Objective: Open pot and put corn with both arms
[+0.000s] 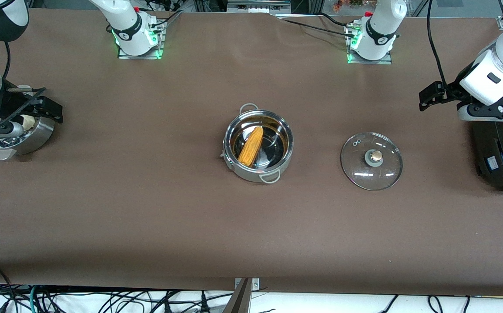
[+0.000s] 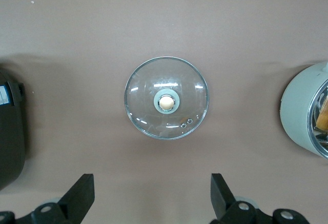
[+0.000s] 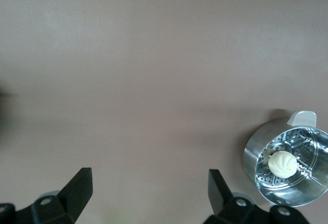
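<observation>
The shiny steel pot stands open at the table's middle, with the yellow-orange corn lying inside it. Its glass lid with a tan knob lies flat on the table beside it, toward the left arm's end. My left gripper is open and empty, high over the table by the black cooker. In the left wrist view the lid lies ahead of the open left gripper, and the pot's wall and a bit of corn show at the edge. My right gripper is open and empty over the steamer pot; it also shows in the right wrist view.
A perforated steel steamer pot with a white bun stands at the right arm's end; it also shows in the right wrist view with the bun. A large black cooker stands at the left arm's end, and shows in the left wrist view.
</observation>
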You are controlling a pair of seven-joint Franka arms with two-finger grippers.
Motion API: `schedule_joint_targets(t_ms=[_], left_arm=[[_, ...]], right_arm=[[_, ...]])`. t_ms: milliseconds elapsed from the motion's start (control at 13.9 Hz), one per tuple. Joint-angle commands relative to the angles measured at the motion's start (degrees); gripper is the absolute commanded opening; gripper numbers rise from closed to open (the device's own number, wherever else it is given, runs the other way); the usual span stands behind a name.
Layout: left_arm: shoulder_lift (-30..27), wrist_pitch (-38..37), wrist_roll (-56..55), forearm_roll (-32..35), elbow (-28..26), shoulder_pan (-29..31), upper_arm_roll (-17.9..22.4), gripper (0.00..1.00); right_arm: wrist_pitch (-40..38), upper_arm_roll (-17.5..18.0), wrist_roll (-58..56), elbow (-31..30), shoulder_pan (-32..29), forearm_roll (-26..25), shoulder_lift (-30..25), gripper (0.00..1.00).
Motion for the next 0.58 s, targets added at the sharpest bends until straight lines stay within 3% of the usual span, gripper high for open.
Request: schedule_joint_targets(t_ms=[0,505], left_arm=[[-0.4,-1.1,-0.5,0.7,0.8,-0.1,-0.3,1.0],[-0.4,-1.6,-0.5,0.6,0.9,-0.1,-0.2,1.0]], right_arm=[[-0.4,0.1,0.0,1.3,-0.3,1.0,0.4,1.0],[-0.5,0.1,-0.1,1.3,-0.3,1.0,0.4,1.0]])
